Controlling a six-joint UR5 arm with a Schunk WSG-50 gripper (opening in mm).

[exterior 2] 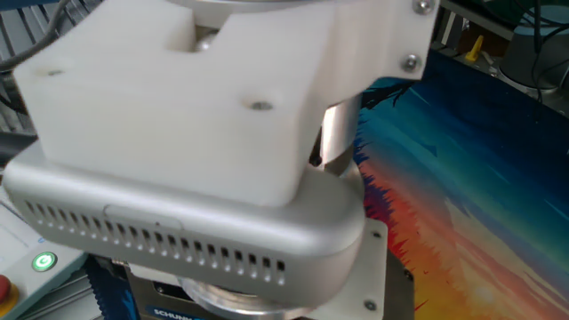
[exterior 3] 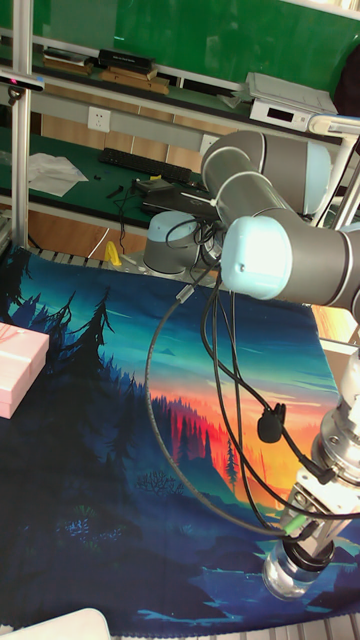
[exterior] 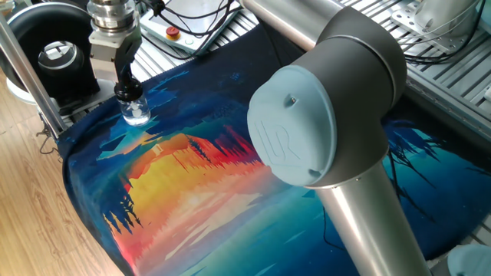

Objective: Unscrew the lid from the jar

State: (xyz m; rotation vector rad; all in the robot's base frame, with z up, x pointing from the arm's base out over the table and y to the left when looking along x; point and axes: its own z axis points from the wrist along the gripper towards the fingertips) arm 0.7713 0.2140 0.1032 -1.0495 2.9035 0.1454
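At table edge, gripper (exterior: 123, 82) clamps lid (exterior: 126, 91) of jar (exterior: 136, 112); best twist about the neck axis, no side load

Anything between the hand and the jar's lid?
Nothing: in one fixed view the hand sits directly over the black lid of the jar.

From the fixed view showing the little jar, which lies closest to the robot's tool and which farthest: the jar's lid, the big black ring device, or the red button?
1. The lid, right between the tool fingers.
2. The black ring device, off to its left.
3. The red button, farther back right, though close to call with the ring device.
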